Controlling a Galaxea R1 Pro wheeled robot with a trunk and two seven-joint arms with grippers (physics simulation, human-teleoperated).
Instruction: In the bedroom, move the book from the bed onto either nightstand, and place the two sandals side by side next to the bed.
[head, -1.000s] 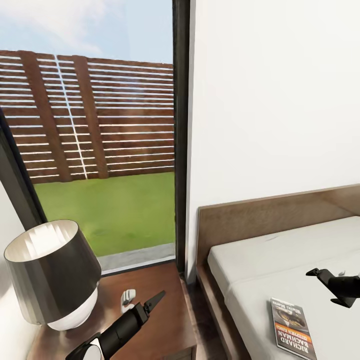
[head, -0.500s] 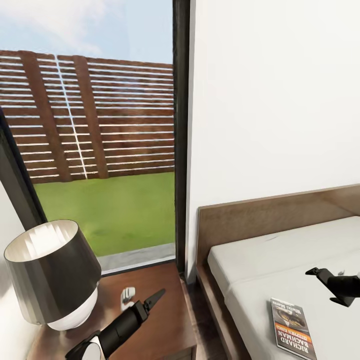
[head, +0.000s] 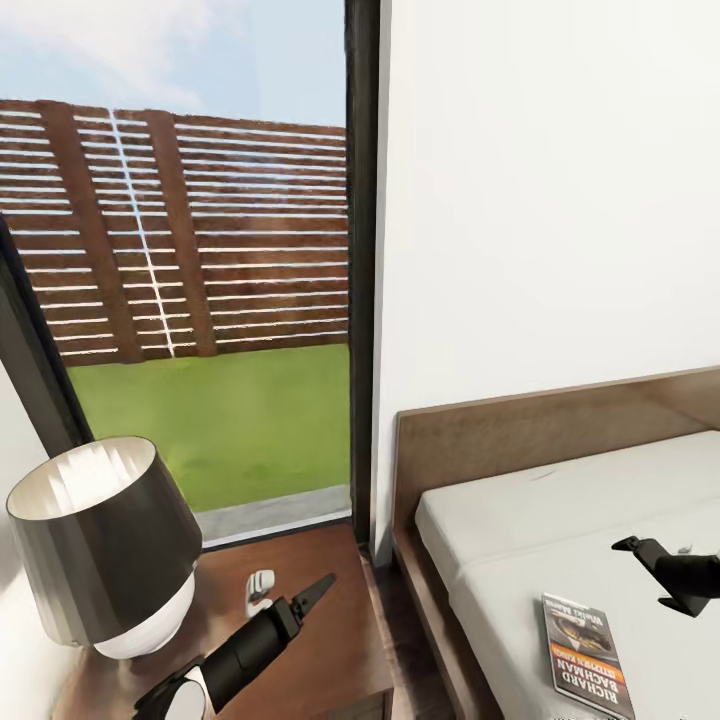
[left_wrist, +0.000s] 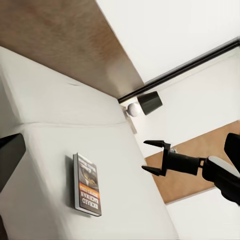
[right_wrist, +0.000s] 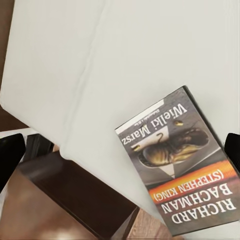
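On the bed (head: 560, 500), near its nightstand-side edge, the book (head: 587, 655) lies flat: thin glossy paperback, dark cover, orange band. Right gripper (head: 662, 572) hovers just beyond the book, jaws apart, empty. Left gripper (head: 305, 600) hangs over the nightstand (head: 340, 640), a glossy dark wood top; its jaws are apart. Step in hand: book pickup, not yet begun. Next move likely calls for lowering onto the book's edge, since it lies flush on the smooth pale mattress.
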